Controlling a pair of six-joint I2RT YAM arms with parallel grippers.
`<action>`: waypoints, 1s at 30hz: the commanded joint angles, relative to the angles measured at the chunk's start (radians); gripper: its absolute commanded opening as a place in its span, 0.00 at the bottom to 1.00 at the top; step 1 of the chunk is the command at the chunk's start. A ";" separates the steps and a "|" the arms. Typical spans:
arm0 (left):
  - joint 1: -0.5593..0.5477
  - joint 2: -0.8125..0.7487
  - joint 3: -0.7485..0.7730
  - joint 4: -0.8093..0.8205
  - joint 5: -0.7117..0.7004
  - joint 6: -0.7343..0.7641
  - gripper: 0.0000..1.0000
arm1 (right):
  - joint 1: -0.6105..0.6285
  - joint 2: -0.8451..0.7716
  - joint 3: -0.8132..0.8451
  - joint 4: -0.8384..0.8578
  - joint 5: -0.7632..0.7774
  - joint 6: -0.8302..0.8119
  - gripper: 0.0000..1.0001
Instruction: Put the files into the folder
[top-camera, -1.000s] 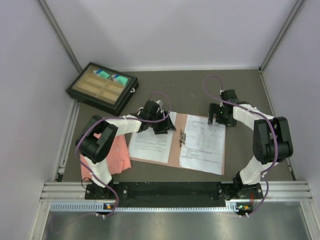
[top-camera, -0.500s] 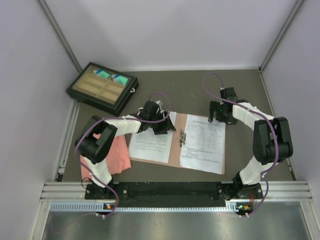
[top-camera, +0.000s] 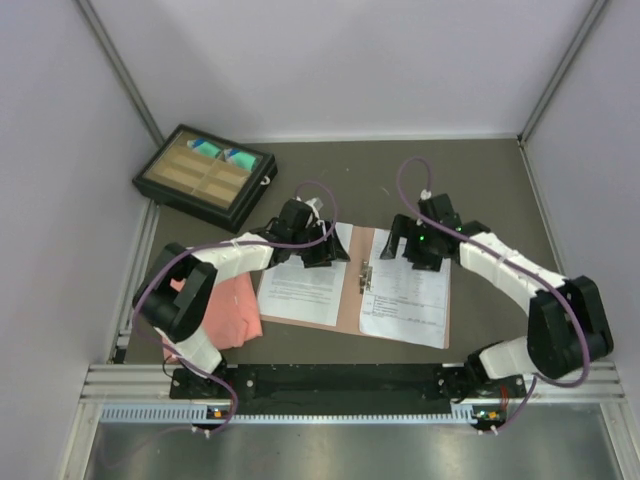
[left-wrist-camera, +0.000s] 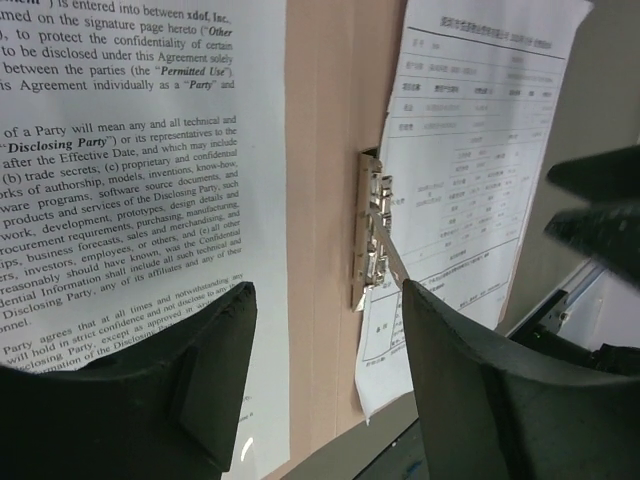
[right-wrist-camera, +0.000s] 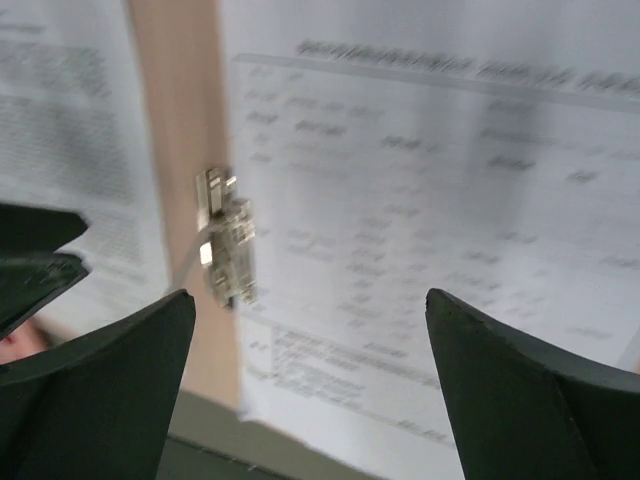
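The folder (top-camera: 347, 300) lies open and flat, a tan board with a metal clip (top-camera: 366, 275) at its spine. A dense-text file (top-camera: 300, 290) rests on its left half. The table-layout file (top-camera: 405, 295) covers its right half. My left gripper (top-camera: 325, 252) hovers over the far end of the spine, open and empty; in its wrist view the left gripper (left-wrist-camera: 328, 300) frames the spine (left-wrist-camera: 325, 200) and the clip (left-wrist-camera: 375, 240). My right gripper (top-camera: 405, 245) hangs open over the table file's far edge; the right gripper (right-wrist-camera: 308, 300) shows the clip (right-wrist-camera: 228, 238) and blurred table file (right-wrist-camera: 420, 200).
A black compartment tray (top-camera: 205, 175) stands at the back left. A salmon-pink cloth (top-camera: 225, 305) lies left of the folder, partly under the left arm. Walls close in the left, right and back, and a metal rail (top-camera: 350, 380) runs along the near edge.
My right gripper has swung left from the folder's far right corner to above the table file, near the clip. The left gripper has barely shifted.
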 joint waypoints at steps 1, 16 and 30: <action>0.000 -0.087 0.013 -0.029 0.003 0.036 0.65 | 0.099 -0.146 -0.116 0.120 -0.115 0.348 0.94; 0.000 -0.129 -0.021 -0.006 0.052 0.037 0.65 | 0.228 -0.160 -0.207 0.275 -0.026 0.842 0.39; 0.000 -0.158 -0.045 -0.007 0.051 0.053 0.65 | 0.285 -0.052 -0.243 0.431 -0.023 0.948 0.28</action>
